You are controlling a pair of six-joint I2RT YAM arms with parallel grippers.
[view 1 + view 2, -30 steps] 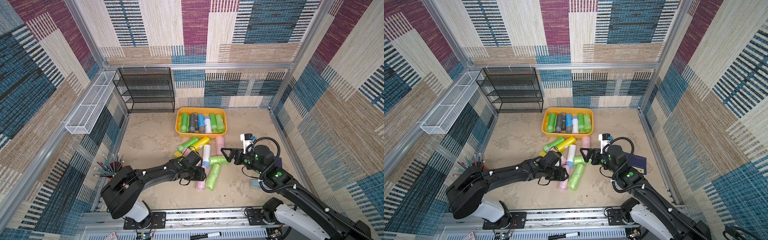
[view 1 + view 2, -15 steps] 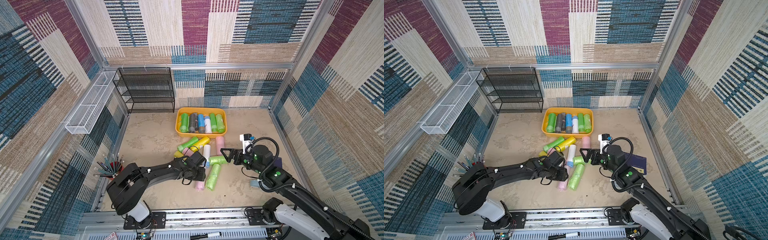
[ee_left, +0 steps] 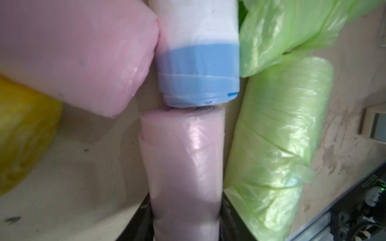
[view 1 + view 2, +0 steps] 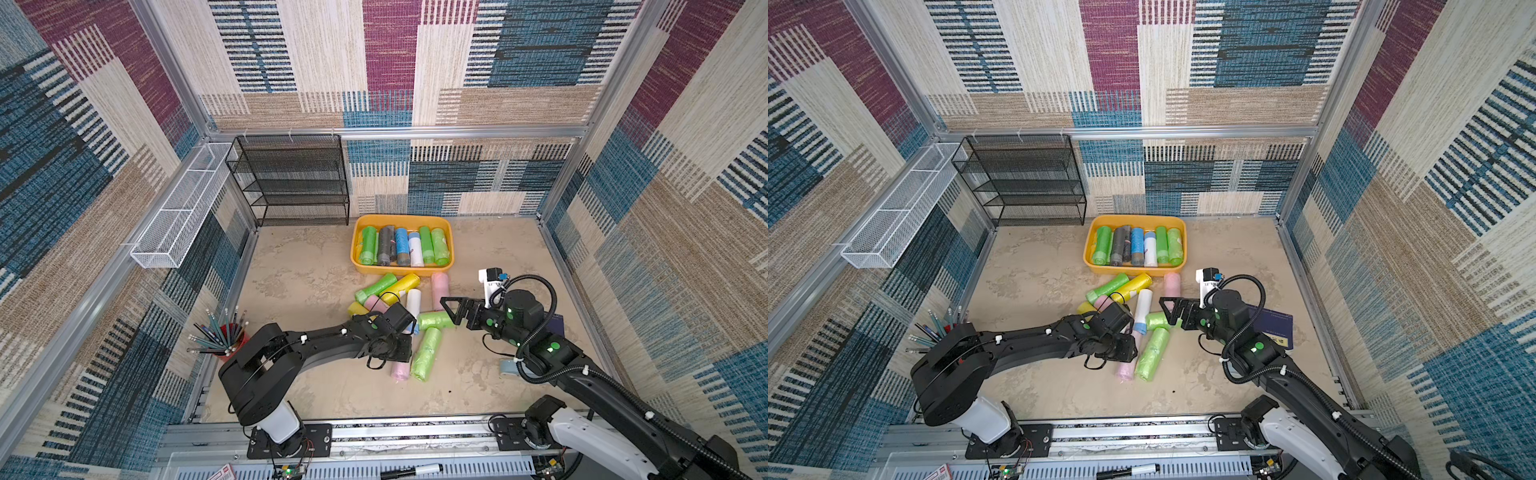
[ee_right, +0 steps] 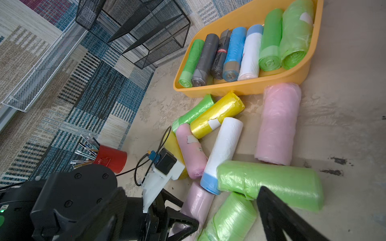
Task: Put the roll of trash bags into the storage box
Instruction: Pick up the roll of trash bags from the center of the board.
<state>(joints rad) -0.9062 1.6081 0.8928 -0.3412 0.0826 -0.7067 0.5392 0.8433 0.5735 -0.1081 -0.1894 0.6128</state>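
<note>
No legible text, red label on a dark roll (image 5: pixel 221 51) in the storage box (image 5: pixel 240 88) too blurred, print on a blue booklet (image 4: pixel 1273 328) too small

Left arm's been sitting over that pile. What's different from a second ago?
The left tool has closed in on the pale pink roll, now hugging both its sides; the roll isn't lifted yet. Unchanged: the right tool, open beside the light green roll, and the storage box with its rolls.

arms (image 4: pixel 324 345): black, green dots | bases (image 4: pixel 282 419): white | right claw (image 4: pixel 449 311): black, triangular | cable (image 4: pixel 548 299): ribbed black
</note>
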